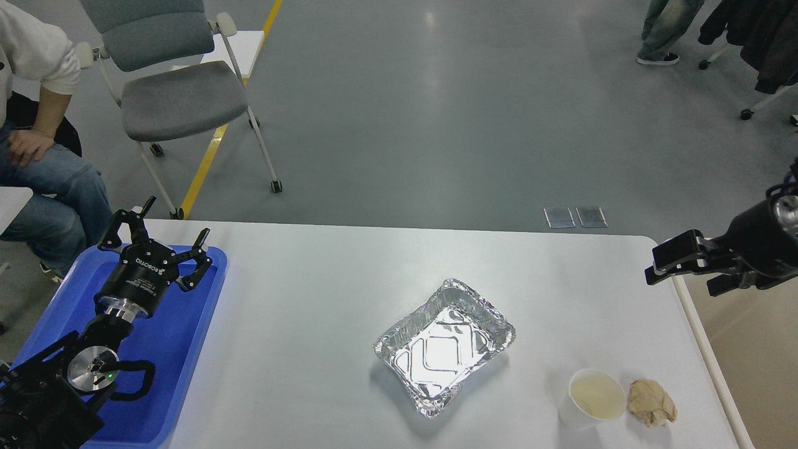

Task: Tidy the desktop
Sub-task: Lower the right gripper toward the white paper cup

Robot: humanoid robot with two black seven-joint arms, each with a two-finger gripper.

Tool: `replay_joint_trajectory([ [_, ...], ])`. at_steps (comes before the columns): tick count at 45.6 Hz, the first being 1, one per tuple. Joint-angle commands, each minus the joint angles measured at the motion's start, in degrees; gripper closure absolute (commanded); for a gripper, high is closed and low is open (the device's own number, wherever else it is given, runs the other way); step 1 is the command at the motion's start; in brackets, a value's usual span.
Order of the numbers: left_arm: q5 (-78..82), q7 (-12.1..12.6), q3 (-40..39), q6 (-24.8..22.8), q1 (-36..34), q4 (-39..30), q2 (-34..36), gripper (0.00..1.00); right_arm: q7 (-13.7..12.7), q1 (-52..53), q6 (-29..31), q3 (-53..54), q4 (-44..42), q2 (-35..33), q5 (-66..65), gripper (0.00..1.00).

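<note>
White counter point(324, 280) fills centre of view. Foil tray point(444, 347) sits mid-counter, empty. Right of foil tray: paper cup point(592, 398), upright, w/ crumpled brown paper point(651, 403) just beside it. Far left of foil tray: blue tray point(181, 337) on counter's left end; left gripper point(167, 237) above it, jaws spread wide, empty. Right gripper point(676, 259) over counter's right edge, jaws open, empty.

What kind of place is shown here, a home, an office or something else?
Probably a robotics lab or workshop hall, not a home. The grey floor is bare and marked with a yellow line, a wheeled chair stands beside the desktop, and a seated person watches nearby.
</note>
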Motion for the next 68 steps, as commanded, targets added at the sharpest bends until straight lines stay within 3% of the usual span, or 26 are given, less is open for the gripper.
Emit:
replay_joint_trajectory([
  [1, 0.0, 0.0, 0.0, 0.0, 0.0, 0.0, 0.0, 0.01, -3.8, 1.0, -2.2, -8.0, 1.1, 1.6, 8.3, 0.0],
  [14, 0.0, 0.0, 0.0, 0.0, 0.0, 0.0, 0.0, 0.01, -3.7, 1.0, -7.3, -7.5, 5.1, 1.6, 3.3, 0.0],
  [30, 0.0, 0.0, 0.0, 0.0, 0.0, 0.1, 0.0, 0.01, -3.5, 2.8, -7.4, -2.5, 11.2, 1.6, -4.9, 0.0],
  [43, 0.0, 0.0, 0.0, 0.0, 0.0, 0.1, 0.0, 0.01, -3.6, 1.9, -7.8, -2.4, 11.3, 1.8, -5.1, 0.0],
  [68, 0.0, 0.0, 0.0, 0.0, 0.0, 0.0, 0.0, 0.01, -3.4, -15.7, -19.5, 4.8, 10.9, 1.8, -4.6, 0.0],
])
